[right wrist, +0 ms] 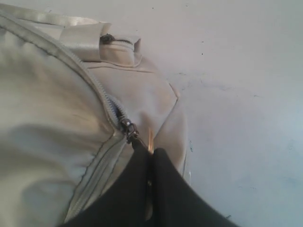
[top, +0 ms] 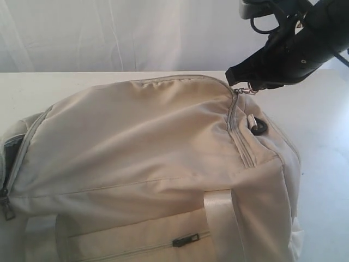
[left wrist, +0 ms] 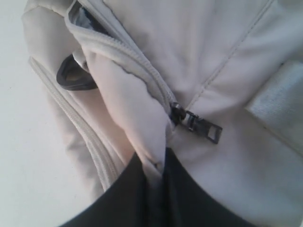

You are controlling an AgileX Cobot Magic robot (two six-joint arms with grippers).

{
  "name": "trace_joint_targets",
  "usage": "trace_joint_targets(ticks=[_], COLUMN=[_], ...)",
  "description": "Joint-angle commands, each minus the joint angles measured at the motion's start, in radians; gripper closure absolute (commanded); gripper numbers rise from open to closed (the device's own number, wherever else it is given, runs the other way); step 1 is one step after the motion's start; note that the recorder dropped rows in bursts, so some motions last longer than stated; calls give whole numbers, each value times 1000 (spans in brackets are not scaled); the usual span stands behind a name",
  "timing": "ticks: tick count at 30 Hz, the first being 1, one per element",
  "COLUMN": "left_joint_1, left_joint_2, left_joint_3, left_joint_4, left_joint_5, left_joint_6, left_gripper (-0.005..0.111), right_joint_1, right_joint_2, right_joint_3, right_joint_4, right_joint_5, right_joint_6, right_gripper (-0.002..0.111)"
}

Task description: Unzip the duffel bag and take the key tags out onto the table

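Your right arm reached in from the far right, slanting down over the far right end of the cream duffel bag (top: 152, 142). The bag lay across the white table (top: 327, 164) and filled most of the exterior view. Your right gripper (top: 240, 82) was clenched on the metal zipper pull (top: 249, 89) at the bag's top corner, its black fingers (right wrist: 163, 189) pressed together just behind the slider. Your left arm did not show in the exterior view. Only the left wrist camera caught your left gripper (left wrist: 155, 166), slightly open around a raised fold of the bag's fabric, just beside a dark zipper pull (left wrist: 203, 127) that lay loose on the cloth. That view also showed grey lining (left wrist: 78, 16) in a gap and a dark plastic ring (left wrist: 71, 78). The exterior view took in the pale webbing strap (top: 221, 218) on the near side and the white curtain (top: 109, 33) behind the table.
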Motion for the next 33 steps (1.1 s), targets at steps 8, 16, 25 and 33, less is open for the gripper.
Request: trace_joint_targets(ticks=[8, 16, 25, 33], left_joint_1=[-1, 3, 153, 190], left_joint_2=[31, 376, 817, 1010], left_joint_3=[-255, -535, -935, -993], left_joint_4=[-127, -138, -368, -607], left_joint_5=[281, 379, 123, -273], left_joint_6=[95, 269, 589, 753], left_gripper=[46, 48, 48, 48], right_joint_1=[-8, -8, -8, -8], right_joint_2=[-16, -16, -16, -16], right_joint_3=[24, 24, 24, 33], right_joint_4=[4, 39, 39, 39], right_joint_5=[-47, -41, -28, -54], right_joint_6=[-12, -78, -85, -85], right_gripper=[108, 108, 108, 108])
